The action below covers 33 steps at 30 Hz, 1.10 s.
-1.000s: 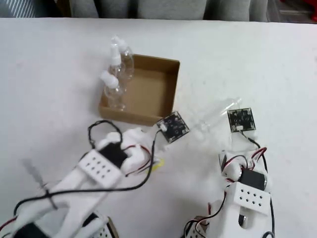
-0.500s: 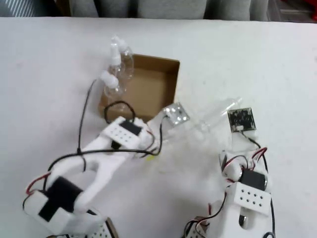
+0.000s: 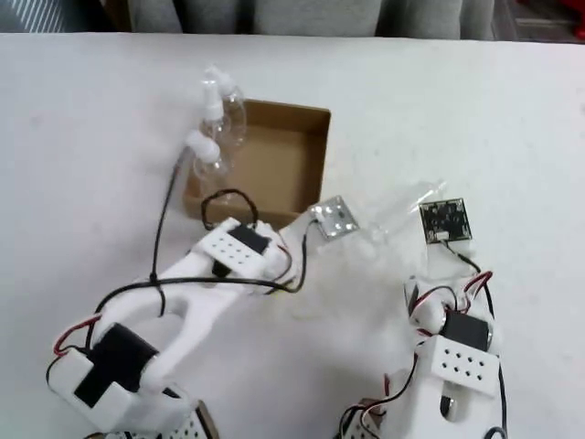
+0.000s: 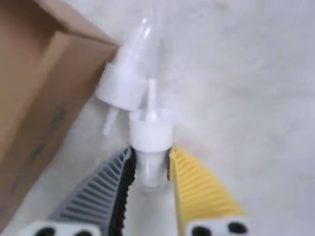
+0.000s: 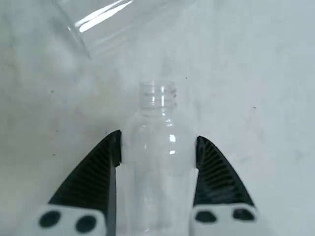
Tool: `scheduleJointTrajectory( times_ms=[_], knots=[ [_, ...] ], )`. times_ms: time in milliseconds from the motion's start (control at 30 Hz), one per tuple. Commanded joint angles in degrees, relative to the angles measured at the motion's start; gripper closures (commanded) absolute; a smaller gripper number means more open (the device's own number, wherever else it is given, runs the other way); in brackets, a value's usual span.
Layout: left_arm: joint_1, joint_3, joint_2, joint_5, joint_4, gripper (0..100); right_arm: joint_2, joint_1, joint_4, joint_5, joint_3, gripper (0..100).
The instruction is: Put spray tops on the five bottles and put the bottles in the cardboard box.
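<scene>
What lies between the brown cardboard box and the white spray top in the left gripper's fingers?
A second white plastic spray top lies there, close to the brown cardboard box and the held white spray top, as the left wrist view shows.

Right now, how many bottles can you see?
5. Three capped bottles stand at the left side of the cardboard box in the high view; another bottle lies on the table; the right gripper holds an uncapped bottle.
</scene>
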State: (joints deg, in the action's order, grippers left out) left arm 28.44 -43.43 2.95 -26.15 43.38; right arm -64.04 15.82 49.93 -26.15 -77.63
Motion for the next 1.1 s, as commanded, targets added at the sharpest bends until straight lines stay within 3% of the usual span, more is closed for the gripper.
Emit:
scheduleJointTrajectory(
  times_ms=[0,233,300,400,533,733,933,1067],
  knots=[
    [1.9,0.5,0.8,-0.8,-0.4,98,0.6,0.4,-1.1,-0.5,0.6,98.1],
    [1.8,0.0,6.9,-1.1,12.7,98,0.6,0.4,-1.1,-0.4,0.6,98.1],
    [1.3,0.1,10.7,-4.5,16.9,98,0.6,0.4,-1.1,-0.4,0.5,98.1],
    [-3.3,0.0,16.2,-11.9,22.2,98,0.6,0.5,-1.1,-0.4,0.5,98.1],
    [-14.5,-1.8,21.6,-19.3,26.8,98,0.6,0.5,-1.1,-0.2,0.5,98.1],
    [-32.6,-9.8,26.1,-30.9,24.4,98,0.6,0.5,-1.1,-0.2,0.4,98.1],
    [-52.2,-11.1,24.9,-29.2,7.7,98,0.6,0.5,-1.1,-0.2,0.4,98.1],
    [-59.5,-10.8,21.3,-24.9,-0.2,98,0.6,0.5,-1.1,-0.2,0.4,98.1]
  ],
)
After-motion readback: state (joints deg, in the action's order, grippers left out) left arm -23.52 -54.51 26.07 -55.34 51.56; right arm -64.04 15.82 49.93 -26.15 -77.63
